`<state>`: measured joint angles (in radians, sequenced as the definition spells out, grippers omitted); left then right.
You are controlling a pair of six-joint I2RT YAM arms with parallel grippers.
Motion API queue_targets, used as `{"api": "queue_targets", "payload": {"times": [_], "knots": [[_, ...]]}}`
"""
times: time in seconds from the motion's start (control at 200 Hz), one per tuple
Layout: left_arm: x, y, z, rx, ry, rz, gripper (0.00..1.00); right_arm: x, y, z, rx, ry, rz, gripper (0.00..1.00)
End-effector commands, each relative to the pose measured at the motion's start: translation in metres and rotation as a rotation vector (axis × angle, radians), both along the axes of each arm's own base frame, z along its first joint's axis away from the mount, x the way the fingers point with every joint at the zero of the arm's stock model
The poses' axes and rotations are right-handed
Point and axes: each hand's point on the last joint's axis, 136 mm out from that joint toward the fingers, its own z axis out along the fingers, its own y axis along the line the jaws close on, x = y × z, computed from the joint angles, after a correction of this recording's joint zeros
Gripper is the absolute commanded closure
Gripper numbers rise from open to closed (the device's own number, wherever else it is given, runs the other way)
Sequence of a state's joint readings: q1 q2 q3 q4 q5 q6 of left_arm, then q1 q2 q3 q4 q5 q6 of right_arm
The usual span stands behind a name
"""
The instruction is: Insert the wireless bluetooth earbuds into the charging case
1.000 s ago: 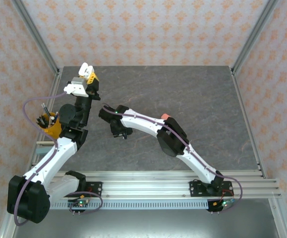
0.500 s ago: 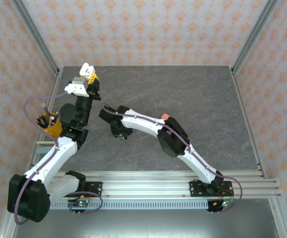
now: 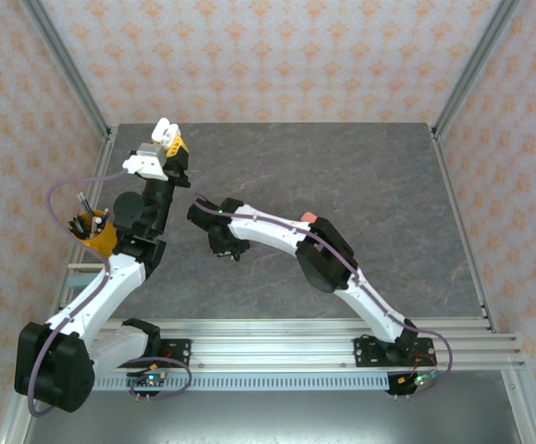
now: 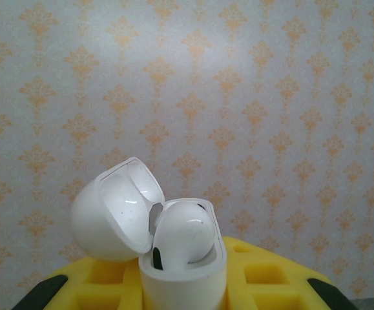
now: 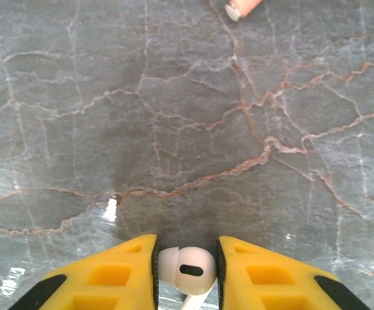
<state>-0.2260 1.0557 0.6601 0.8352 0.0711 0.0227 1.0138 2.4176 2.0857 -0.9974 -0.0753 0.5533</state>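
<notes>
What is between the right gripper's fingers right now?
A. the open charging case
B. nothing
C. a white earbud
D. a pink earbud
C: in the right wrist view a white earbud fills the gap between the yellow fingers of the right gripper, while the open charging case sits in the left gripper.

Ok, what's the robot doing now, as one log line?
left gripper: holds open charging case aloft, one earbud inside | right gripper: shut on white earbud on table
</notes>
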Motion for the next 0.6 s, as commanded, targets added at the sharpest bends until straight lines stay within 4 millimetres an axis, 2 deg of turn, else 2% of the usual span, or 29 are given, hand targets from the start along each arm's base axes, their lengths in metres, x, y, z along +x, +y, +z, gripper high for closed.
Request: {"api": "queue_targets", "payload": {"times": [0.0,0.225,0.596], "knots": [[-0.006,0.001,0.025,-0.023,-0.076,-0.015,1.00,-0.003,-0.026,0.003,-0.067,0.007,-0.031,0.72],[-0.003,-0.002,0.023,-0.028,-0.069,-0.033,1.00,0.003,-0.039,0.015,-0.050,-0.024,-0.053,0.73],[0.003,-0.010,0.015,-0.031,-0.040,-0.074,1.00,0.021,-0.085,0.031,-0.047,-0.088,-0.098,0.73]]}}
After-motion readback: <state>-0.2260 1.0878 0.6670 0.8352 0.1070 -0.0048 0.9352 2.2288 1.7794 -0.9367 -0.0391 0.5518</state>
